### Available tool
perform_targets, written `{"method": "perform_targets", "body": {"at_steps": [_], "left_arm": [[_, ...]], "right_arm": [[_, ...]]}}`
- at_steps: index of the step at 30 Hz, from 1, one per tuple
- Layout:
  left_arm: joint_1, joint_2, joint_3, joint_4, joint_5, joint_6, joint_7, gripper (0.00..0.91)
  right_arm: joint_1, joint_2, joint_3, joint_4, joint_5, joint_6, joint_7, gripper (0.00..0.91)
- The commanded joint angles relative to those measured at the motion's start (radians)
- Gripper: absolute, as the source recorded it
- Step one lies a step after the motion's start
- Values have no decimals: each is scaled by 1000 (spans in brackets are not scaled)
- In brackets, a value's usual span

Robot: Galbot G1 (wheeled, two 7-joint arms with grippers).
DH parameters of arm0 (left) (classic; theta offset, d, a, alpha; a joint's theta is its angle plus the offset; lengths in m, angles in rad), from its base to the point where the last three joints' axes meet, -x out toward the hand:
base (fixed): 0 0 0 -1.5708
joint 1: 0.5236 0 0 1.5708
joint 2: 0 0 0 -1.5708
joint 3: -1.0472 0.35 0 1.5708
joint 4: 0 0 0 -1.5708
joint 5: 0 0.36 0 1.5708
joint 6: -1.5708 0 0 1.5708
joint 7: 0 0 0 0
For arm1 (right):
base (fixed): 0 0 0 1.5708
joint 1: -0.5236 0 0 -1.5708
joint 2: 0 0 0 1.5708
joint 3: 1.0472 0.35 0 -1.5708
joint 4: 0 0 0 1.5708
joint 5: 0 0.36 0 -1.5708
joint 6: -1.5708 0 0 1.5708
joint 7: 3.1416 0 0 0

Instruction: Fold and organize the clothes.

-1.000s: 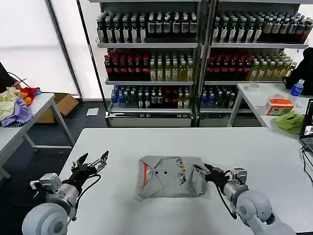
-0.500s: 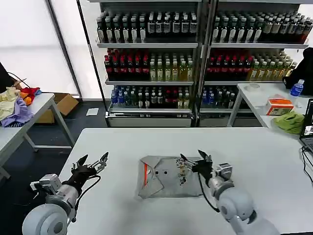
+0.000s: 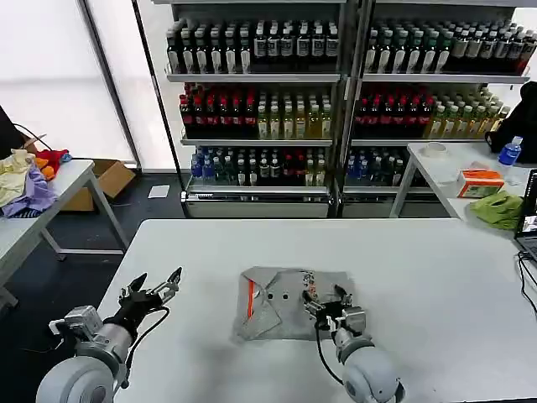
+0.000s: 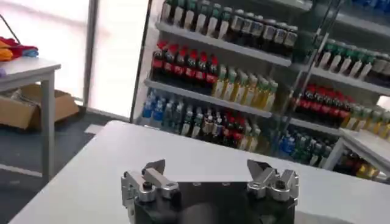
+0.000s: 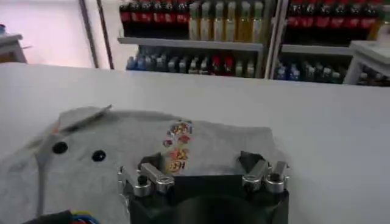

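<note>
We see the right gripper (image 3: 323, 299) spread open over the folded shirt (image 3: 281, 302); the left gripper (image 3: 153, 287), also open, hovers well left of it.

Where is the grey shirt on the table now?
In the head view the folded shirt lies mid-table, with the open right gripper over its right part and the open left gripper away to its left.

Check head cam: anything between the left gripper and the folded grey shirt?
Nothing. In the head view only bare white table lies between the left gripper, jaws open, and the folded grey shirt. The right gripper sits over the shirt's opposite side.
</note>
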Motion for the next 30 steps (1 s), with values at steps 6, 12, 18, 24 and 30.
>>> {"method": "perform_targets", "body": {"at_steps": [6,12,18,24,30], "left_arm": [[15,-8,-26,-1,0,-4,16,907],[38,-23,-65,6,26,-66,85,907],[102,-40,-95,4,79,-218,286,907],[144,-129,-148,1,165,-399,495,907],[174,-166,-164,18,415,-572,634,907]], "right_arm": [[-16,-12,177,163,-11,245,-63,907],[-82,-129,455,235,32,260,-199,907],[-230,-112,630,234,108,285,-302,907],[-312,-87,763,190,101,294,-424,907],[-392,-57,808,204,113,314,-516,907]]}}
